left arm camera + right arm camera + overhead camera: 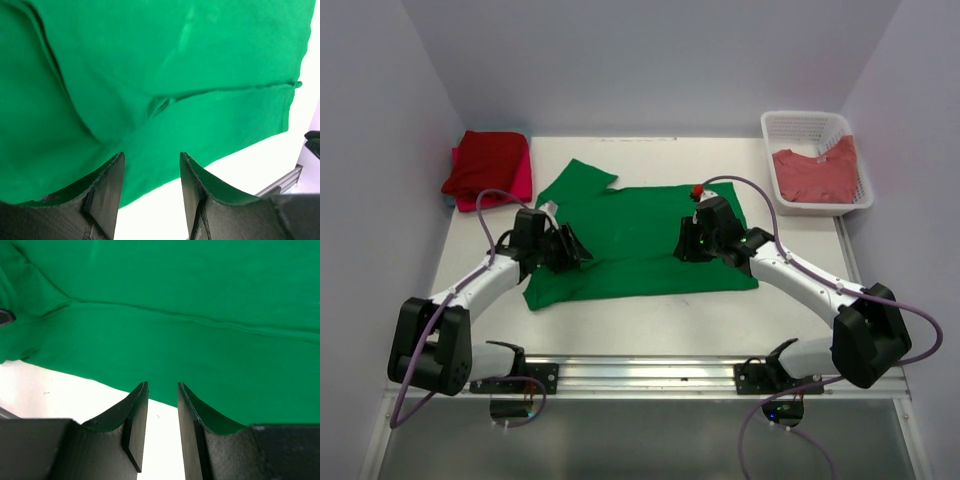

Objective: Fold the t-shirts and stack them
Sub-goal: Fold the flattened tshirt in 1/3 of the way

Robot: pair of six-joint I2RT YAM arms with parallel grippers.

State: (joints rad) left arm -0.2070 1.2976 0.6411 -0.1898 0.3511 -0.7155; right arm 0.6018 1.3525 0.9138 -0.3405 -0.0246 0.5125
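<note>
Left gripper (pixel 151 157) and right gripper (pixel 162 386) hover over the green tee (pixel 640 240), both parted and empty.
The tee lies flat mid-table (pixel 650 320), long axis left to right. I have one gripper at each end, pointing inward, the left one lower. Red tees (pixel 488 165) are stacked far-left, and a salmon tee (pixel 815 175) sits in the basket (pixel 817 125).

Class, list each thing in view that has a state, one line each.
green t-shirt, spread out on table
red t-shirt, folded, atop pink t-shirt
salmon t-shirt, crumpled in basket
left hand, open, empty
right hand, open, empty
</note>
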